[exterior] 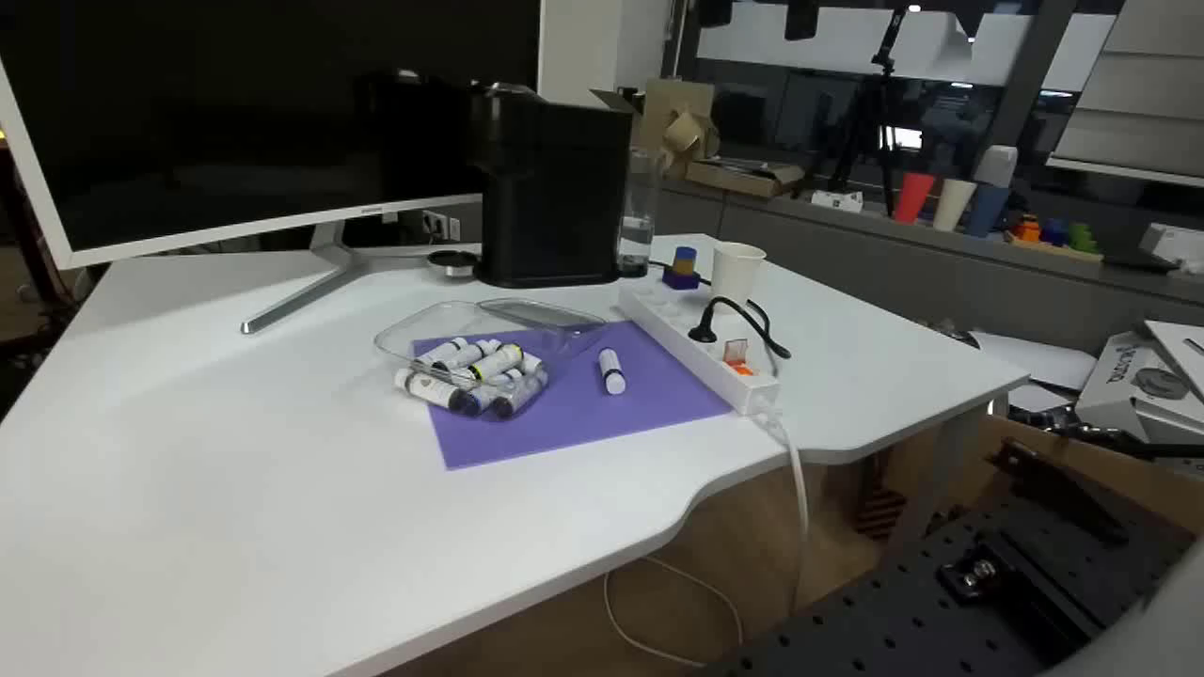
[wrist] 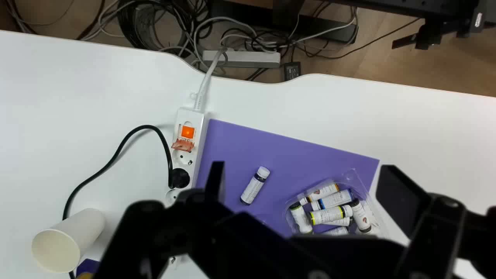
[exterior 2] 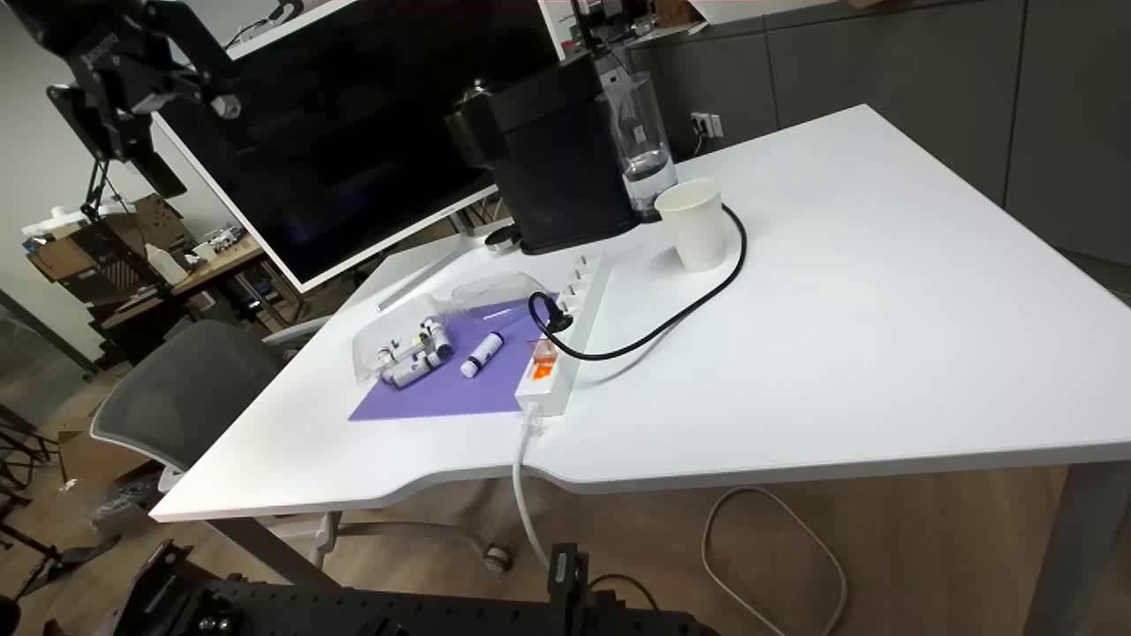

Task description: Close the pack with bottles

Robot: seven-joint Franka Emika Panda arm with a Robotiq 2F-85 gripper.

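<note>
The pack is a clear plastic container with its lid part folded open; its wall shows in the wrist view, and it also shows in an exterior view. Several white bottles with white or dark ends lie jumbled in it; they also show in the wrist view. A single bottle lies outside the pack on the purple mat, seen in both exterior views too. My gripper is wide open and empty, high above the table, and hides part of the pack. It hangs at upper left in an exterior view.
The purple mat lies under part of the pack. A white power strip with a black plug borders it. A paper cup, a black coffee machine and a large monitor stand behind. The table's front edge is curved.
</note>
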